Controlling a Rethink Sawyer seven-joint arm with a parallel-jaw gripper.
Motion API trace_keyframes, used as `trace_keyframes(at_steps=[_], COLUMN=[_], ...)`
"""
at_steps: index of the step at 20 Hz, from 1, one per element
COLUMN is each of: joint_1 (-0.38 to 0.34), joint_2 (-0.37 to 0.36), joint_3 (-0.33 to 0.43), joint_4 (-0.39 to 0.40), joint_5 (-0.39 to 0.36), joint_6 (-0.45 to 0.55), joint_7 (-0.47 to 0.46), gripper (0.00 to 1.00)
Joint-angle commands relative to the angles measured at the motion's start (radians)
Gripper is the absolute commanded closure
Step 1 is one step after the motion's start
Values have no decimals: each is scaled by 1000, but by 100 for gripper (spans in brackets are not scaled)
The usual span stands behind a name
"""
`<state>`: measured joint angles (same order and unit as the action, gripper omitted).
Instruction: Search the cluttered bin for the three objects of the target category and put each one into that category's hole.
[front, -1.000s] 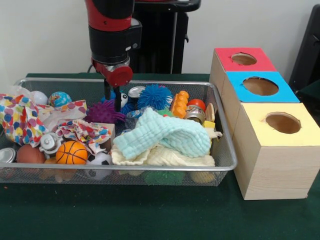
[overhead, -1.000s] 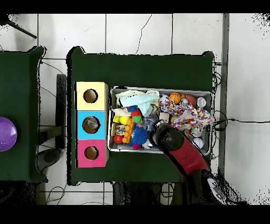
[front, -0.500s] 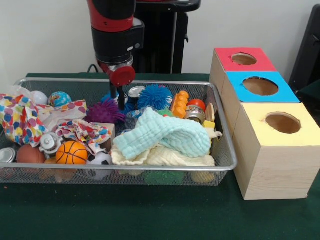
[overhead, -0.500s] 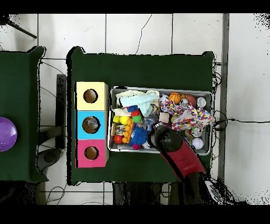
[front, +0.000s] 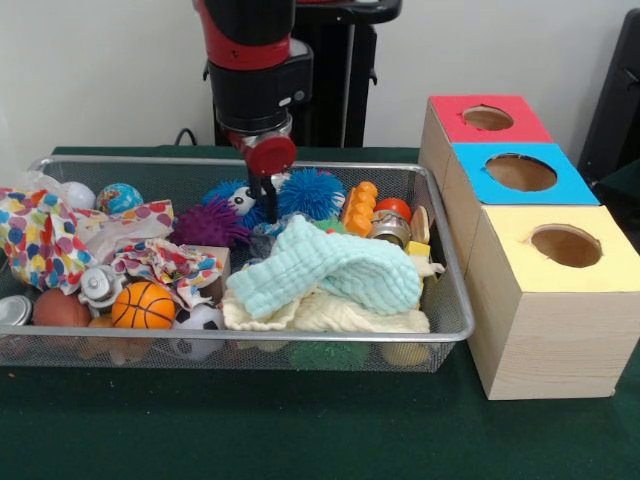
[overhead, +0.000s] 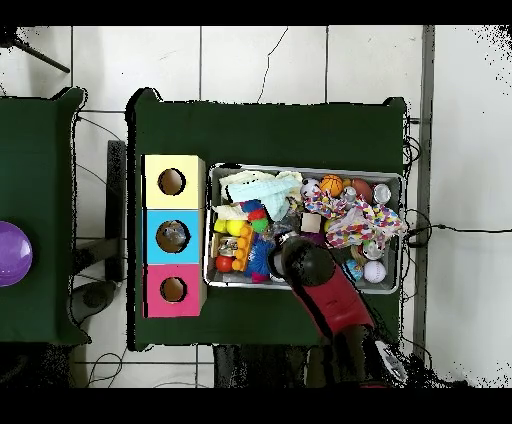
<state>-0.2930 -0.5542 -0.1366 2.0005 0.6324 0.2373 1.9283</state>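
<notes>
Green table (front: 300, 440) | wire bin (front: 440, 300) of toys | jaws (front: 266, 200) above blue spiky ball (front: 310, 190), state unclear | no legible writing

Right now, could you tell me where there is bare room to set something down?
The green cloth in front of the wire bin is bare. In the overhead view, so is the strip beyond the bin. The bin itself is packed full.
</notes>
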Motion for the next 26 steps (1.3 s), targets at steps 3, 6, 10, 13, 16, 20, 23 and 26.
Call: trace_keyframes(at_steps=[3,6,10,13,16,20,23,26], joint_1=[-28,-44,-73,-89,-98,-110,-115,-137], joint_2=[51,63,85,104,107,93,78,75], joint_3=[174,203,247,264,270,257,245,266], joint_4=[75,82,88,81,83,92,99,117], joint_5=[104,111,102,90,82,69,54,38], joint_6=[-73,-112,-171,-200,-210,-209,-212,-233], joint_7=[294,293,301,302,299,282,269,270], gripper=[0,0,0,0,0,0,0,0])
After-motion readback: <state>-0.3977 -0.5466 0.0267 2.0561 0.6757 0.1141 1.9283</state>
